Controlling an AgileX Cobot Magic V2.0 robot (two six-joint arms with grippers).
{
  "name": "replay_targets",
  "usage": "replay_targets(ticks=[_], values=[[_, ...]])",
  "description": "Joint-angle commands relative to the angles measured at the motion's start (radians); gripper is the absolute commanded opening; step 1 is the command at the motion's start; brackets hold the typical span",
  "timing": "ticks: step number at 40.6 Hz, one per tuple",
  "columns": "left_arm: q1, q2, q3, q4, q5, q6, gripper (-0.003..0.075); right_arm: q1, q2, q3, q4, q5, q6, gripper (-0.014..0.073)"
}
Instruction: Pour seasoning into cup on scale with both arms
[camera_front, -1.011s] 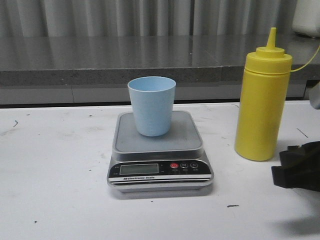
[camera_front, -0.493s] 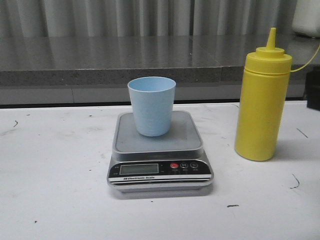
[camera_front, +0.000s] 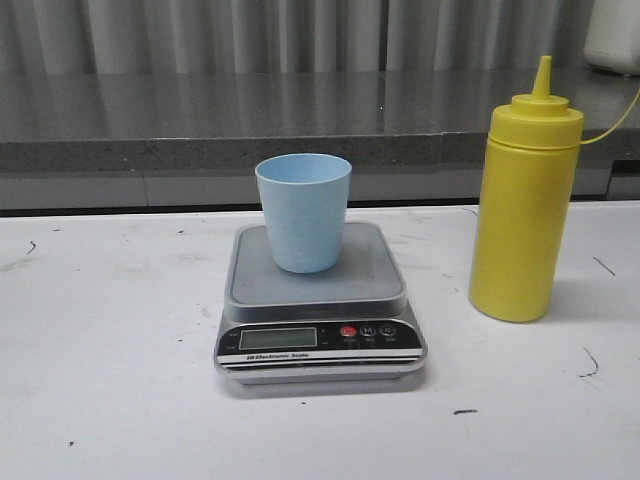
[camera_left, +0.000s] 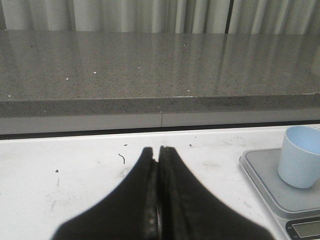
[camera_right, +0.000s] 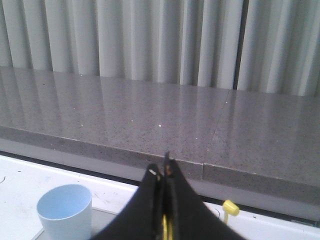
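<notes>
The pale blue cup (camera_front: 303, 212) stands upright on the platform of the silver scale (camera_front: 372, 278), mid-table. To its right on the white table stands the tall yellow seasoning bottle (camera_front: 525, 200), nozzle up. Neither gripper shows in the front view. In the left wrist view my left gripper (camera_left: 156, 148) is shut and empty above the table, to the left of the scale (camera_left: 262, 172) and cup (camera_left: 301, 163). My right gripper (camera_right: 161, 167) is shut too, with the cup (camera_right: 64, 210) off to one side. A yellow sliver of the seasoning bottle (camera_right: 165, 227) shows through the slit between the fingers.
A grey stone ledge (camera_front: 200, 120) runs along the back of the table, with pleated curtains behind. A white container (camera_front: 612, 35) sits on the ledge at far right. The bottle's small yellow tethered cap (camera_right: 230, 207) hangs beside it on a thin cord (camera_front: 610, 125).
One second ago a dark gripper showed at the front view's right edge near the bottle. It has withdrawn out of that view. Cup, scale and bottle have not moved.
</notes>
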Motion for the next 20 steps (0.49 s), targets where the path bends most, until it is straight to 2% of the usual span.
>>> replay_targets(ticks=[1,6,20], values=[[0.004,0.011,-0.028,-0.01,-0.079,-0.003,-0.002,-0.002,-0.061,-0.04,-0.005,0.048,-0.016,-0.0118],[0.004,0.011,-0.028,-0.01,-0.079,-0.003,-0.002,-0.002,-0.114,-0.04,-0.006,0.127,-0.016,-0.0119],[0.004,0.011,-0.028,-0.01,-0.079,-0.003,-0.002,-0.002,-0.125,-0.039,-0.006,0.138,-0.016,-0.0119]])
